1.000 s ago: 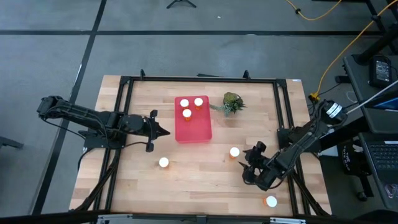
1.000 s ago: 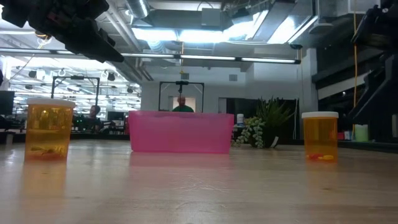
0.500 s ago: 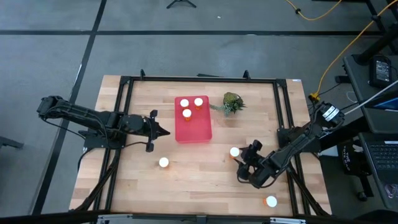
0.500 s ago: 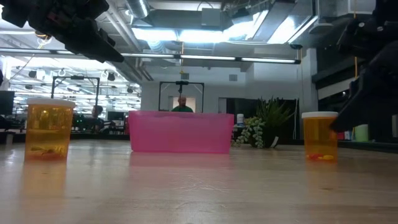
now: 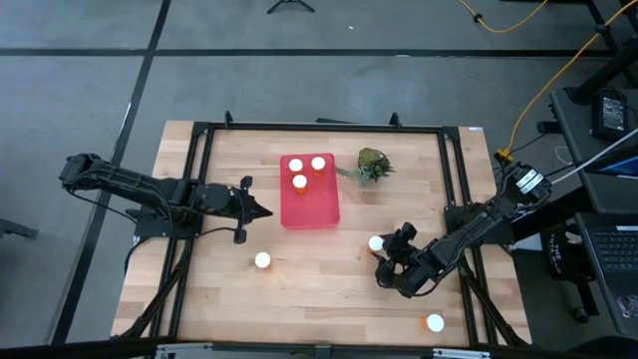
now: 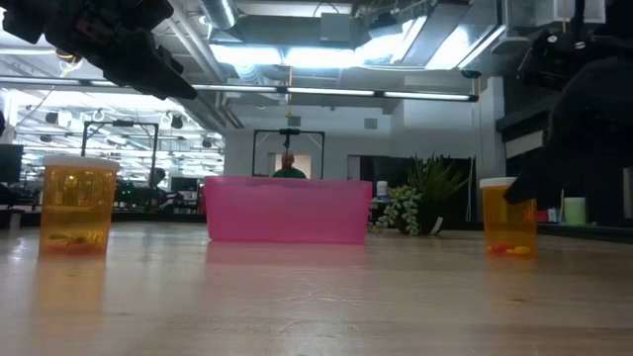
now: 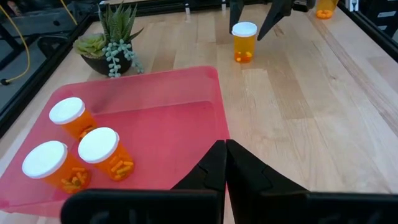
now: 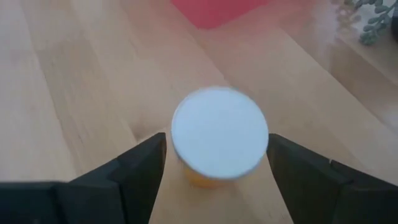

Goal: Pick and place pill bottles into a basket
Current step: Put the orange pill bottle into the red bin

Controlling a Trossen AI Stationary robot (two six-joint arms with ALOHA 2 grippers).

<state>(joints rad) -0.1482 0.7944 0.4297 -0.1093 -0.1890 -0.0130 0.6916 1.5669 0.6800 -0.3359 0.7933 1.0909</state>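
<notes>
Waiting beside the flat red-pink plastic basket (image 5: 309, 203), left claw (image 5: 261, 210) pinched shut on nothing. Holding three bottles already, that basket. Straddling an upright orange translucent pill bottle with round white cap (image 8: 219, 135), right claw (image 8: 217, 163) spread wide, fingers either side, apparently not yet touching. Bottle dead ahead between them on the wooden counter (image 5: 319, 289), axis vertical; right arm far nearer.

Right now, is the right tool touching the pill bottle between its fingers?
Apart. The right wrist view shows wood between each finger and the pill bottle.
</notes>
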